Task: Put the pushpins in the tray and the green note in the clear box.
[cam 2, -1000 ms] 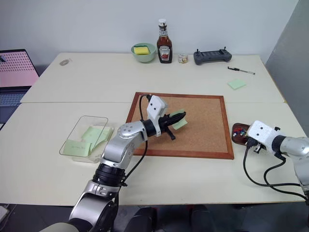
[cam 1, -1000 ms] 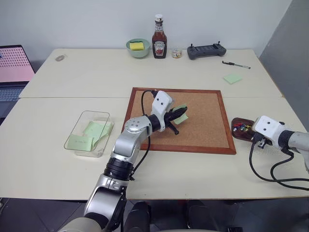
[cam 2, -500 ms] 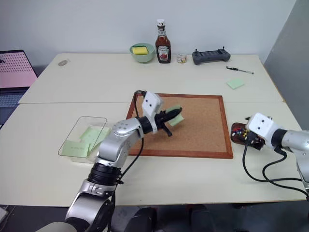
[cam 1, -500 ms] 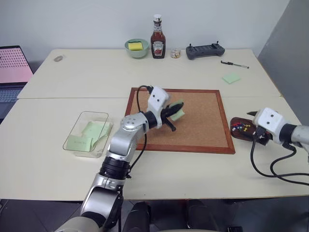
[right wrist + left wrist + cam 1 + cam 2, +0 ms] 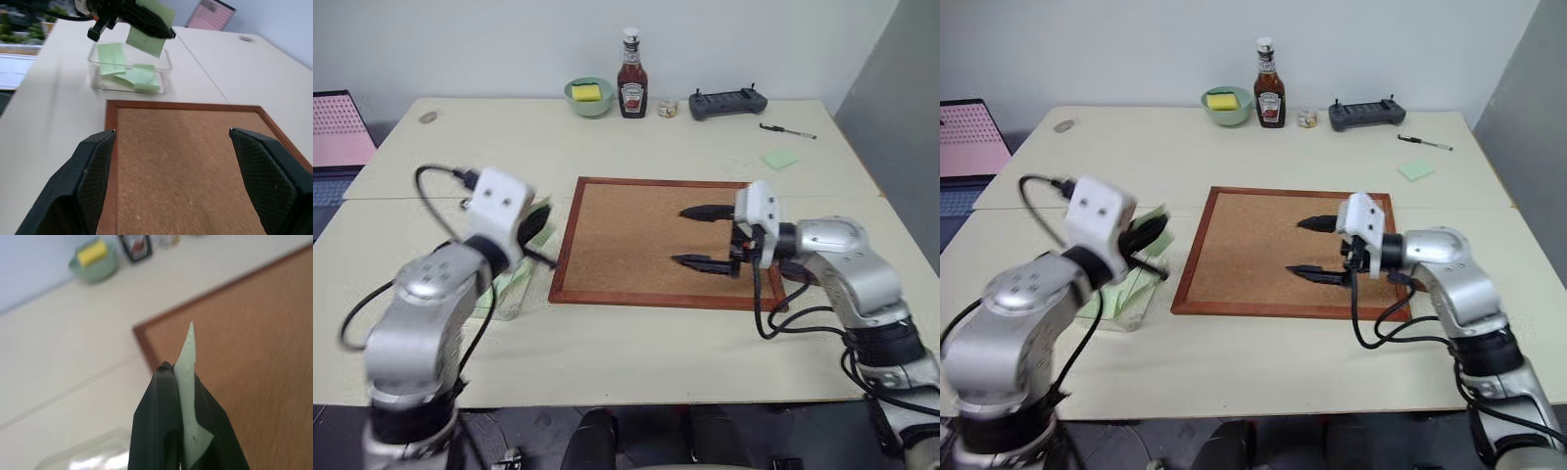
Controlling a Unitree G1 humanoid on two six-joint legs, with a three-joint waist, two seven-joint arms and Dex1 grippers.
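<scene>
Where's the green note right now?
The green note is pinched in the left claw, held in the air just above the clear box, left of the cork board.

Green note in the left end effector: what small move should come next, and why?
Probably lower the left end effector into the clear box and open it. The green note is pinched above the box, which already holds other green slips, so only the drop seems to remain.
</scene>
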